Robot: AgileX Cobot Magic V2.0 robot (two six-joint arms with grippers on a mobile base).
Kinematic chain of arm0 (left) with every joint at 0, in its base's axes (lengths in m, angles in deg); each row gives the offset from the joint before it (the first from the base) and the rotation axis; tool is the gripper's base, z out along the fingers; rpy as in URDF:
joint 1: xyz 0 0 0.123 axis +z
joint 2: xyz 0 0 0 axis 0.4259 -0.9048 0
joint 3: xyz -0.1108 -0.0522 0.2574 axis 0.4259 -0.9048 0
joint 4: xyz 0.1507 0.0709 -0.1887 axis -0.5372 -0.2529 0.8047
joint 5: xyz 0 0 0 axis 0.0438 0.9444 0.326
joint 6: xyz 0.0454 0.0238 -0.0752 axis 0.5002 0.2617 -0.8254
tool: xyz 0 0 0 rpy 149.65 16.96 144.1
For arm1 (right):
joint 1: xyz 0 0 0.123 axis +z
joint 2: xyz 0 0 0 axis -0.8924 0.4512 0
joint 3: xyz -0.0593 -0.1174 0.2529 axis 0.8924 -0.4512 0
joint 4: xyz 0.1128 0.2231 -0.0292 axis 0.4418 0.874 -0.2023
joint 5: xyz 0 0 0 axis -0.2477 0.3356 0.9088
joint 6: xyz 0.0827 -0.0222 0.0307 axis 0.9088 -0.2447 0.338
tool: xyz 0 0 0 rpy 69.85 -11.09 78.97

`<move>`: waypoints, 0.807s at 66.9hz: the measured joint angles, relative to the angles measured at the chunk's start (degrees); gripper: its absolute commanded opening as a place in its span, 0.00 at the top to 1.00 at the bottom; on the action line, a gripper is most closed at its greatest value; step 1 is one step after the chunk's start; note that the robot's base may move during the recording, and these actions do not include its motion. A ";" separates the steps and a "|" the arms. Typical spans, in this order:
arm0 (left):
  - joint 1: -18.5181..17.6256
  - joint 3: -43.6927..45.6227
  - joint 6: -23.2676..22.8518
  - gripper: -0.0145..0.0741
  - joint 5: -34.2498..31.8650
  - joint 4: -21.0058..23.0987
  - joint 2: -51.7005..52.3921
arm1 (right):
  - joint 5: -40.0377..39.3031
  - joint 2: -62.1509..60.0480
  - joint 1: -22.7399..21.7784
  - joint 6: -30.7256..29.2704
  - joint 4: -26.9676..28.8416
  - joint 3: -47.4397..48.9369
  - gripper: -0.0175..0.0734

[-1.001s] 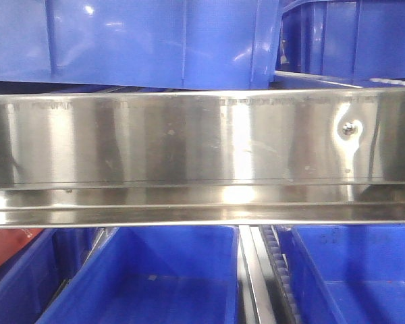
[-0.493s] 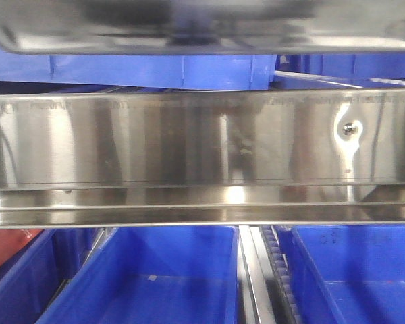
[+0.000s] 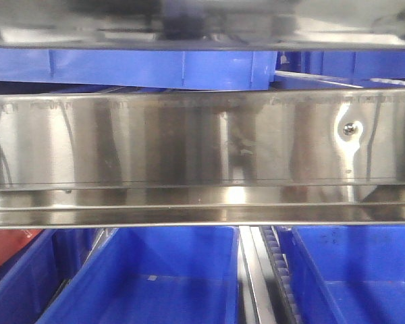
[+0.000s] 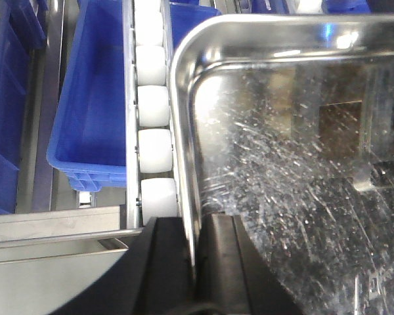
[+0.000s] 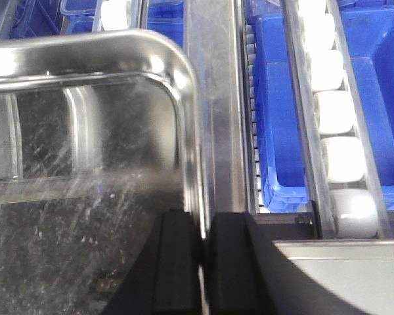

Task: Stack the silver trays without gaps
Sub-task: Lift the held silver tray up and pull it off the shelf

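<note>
blue bins [image 3: 155, 283] behind steel rail [image 3: 202, 138]; silver tray [image 3: 202, 30] newly in front view, airborne; left gripper [image 4: 194, 262], right gripper [image 5: 203, 262] each clamped on its rim; stacking pending.

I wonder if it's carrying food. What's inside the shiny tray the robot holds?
Nothing shows inside the silver tray, only its scratched, shiny floor. The left gripper and right gripper pinch its walls; their inner fingers hide a bit.
</note>
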 measured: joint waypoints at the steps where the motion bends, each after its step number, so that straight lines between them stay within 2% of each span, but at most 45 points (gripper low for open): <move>1: 0.00 0.00 0.00 0.85 0.00 0.00 0.00 | 0.00 0.00 0.00 0.00 0.00 0.00 0.82; 29: -0.04 0.00 0.00 0.85 -0.52 -1.44 0.00 | 0.00 0.00 0.00 0.00 0.00 0.00 0.82; 41: -0.13 0.00 0.00 0.85 -0.87 -4.05 0.00 | -0.65 0.00 0.00 0.12 0.00 0.00 0.82; 54: -0.26 0.00 0.00 0.85 -1.61 -9.31 0.00 | -1.73 0.00 0.00 0.21 0.00 0.00 0.82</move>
